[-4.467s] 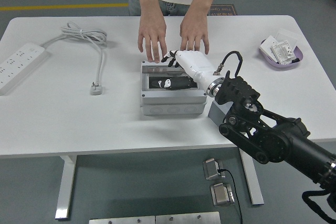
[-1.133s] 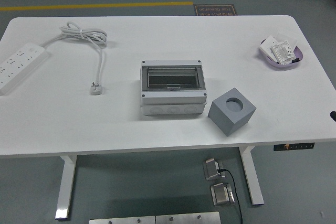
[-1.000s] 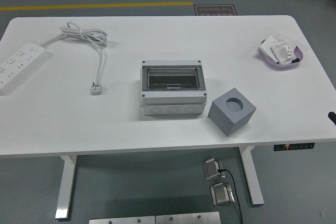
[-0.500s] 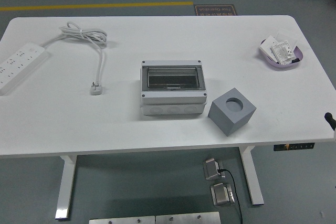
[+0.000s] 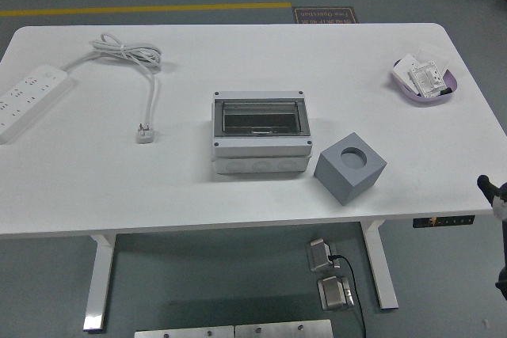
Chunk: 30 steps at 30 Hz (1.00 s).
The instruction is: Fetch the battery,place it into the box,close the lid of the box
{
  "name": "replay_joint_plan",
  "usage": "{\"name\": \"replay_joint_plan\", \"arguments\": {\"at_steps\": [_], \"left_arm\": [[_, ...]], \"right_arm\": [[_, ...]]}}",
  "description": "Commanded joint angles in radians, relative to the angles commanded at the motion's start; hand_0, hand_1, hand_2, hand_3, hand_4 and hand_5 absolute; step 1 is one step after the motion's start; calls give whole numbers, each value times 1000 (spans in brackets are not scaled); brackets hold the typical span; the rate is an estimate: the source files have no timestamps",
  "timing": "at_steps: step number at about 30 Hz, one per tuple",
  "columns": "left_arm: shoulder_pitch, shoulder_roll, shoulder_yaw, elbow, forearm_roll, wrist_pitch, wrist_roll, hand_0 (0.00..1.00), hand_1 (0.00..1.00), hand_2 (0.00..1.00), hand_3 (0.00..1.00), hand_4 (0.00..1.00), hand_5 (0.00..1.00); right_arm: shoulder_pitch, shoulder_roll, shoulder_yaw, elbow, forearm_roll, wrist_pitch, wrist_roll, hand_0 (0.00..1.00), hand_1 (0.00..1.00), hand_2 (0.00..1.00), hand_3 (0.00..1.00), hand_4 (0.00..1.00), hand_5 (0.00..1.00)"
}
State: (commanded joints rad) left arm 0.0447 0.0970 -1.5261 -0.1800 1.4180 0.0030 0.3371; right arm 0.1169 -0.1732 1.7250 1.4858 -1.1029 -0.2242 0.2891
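The grey box (image 5: 260, 134) stands at the middle of the table with its clear smoky lid (image 5: 261, 117) lying shut and flat on top. Through the lid I make out only a dark interior, so the battery cannot be told apart. A small black part of my right arm (image 5: 491, 191) shows at the right edge, beside the table's front right corner and far from the box. Its hand is cut off by the picture's edge. My left arm is out of view. No person is at the table.
A grey cube (image 5: 349, 167) with a round hole stands just right of the box. A purple tray (image 5: 425, 79) with small white parts sits at the back right. A white power strip (image 5: 28, 100) and its coiled cord (image 5: 131, 53) with plug (image 5: 144, 133) lie at the left.
The person's hands and my right hand have left the box, whose lid is now shut. Over the last second my right arm has edged up into view at the right edge.
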Motion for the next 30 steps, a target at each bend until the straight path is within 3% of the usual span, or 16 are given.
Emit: {"name": "replay_joint_plan", "arguments": {"at_steps": [2,3,8,9,14,20,21,26,27,30], "left_arm": [[1,-1,2,0,-2,1,0,676,670,662,730,771,423],[1,-1,3,0,-3,1,0,676,670,662,729,772,423],[3,-1,6,0,-8,3,0,676,670,662,729,772,423],[4,-1,7,0,-10,4,0,676,671,662,730,771,422],[7,-1,22,0,-21,5,2,676,671,662,730,771,422],[13,-6,37,0,-36,6,6,676,671,662,729,771,422],[13,-6,39,0,-37,6,6,676,670,662,729,772,423],[9,-5,39,0,-41,7,5,676,670,662,729,772,423],[8,-4,39,0,-41,7,4,676,670,662,729,772,423],[6,-3,38,0,-41,6,3,676,670,662,729,772,423]], "right_arm": [[0,0,-7,0,-8,23,-21,636,483,572,688,893,642],[-1,0,-11,1,-12,33,-30,678,638,714,801,897,621],[-3,1,-42,-5,-23,58,-55,678,638,714,801,897,621],[-4,0,-52,-7,-18,55,-51,664,626,689,762,897,621],[-6,-6,-149,-37,43,11,-9,664,626,689,762,897,621],[-4,-1,-208,-52,66,-2,7,663,624,678,749,900,623],[-2,-5,-214,-54,67,-1,4,679,706,840,824,906,622],[12,-24,-250,-66,75,-4,-11,679,706,840,824,906,622],[14,-25,-255,-68,76,-6,-12,731,761,872,872,912,602],[20,-26,-268,-70,80,-13,-13,731,761,872,872,912,602]]}}
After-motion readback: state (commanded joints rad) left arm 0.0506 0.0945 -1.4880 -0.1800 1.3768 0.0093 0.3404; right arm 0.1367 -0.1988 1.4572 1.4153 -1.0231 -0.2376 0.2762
